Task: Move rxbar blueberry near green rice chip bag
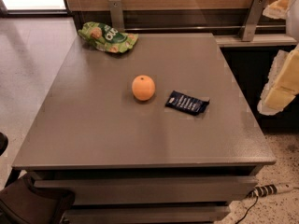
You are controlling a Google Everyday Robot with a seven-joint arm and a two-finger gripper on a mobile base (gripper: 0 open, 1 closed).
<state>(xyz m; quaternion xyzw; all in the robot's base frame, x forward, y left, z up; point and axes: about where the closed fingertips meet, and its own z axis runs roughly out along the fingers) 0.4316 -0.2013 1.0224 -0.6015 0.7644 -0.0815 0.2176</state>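
The rxbar blueberry is a flat dark navy wrapper with white print, lying on the grey table right of centre. The green rice chip bag is a wrinkly bright green bag at the table's far left corner. My gripper hangs at the right edge of the view, raised beyond the table's right side and well away from the bar. Its two cream fingers stand wide apart with nothing between them.
An orange sits just left of the bar, between it and the bag. A wooden wall panel with metal brackets runs behind the table. A power strip lies on the floor at lower right. A dark chair is at lower left.
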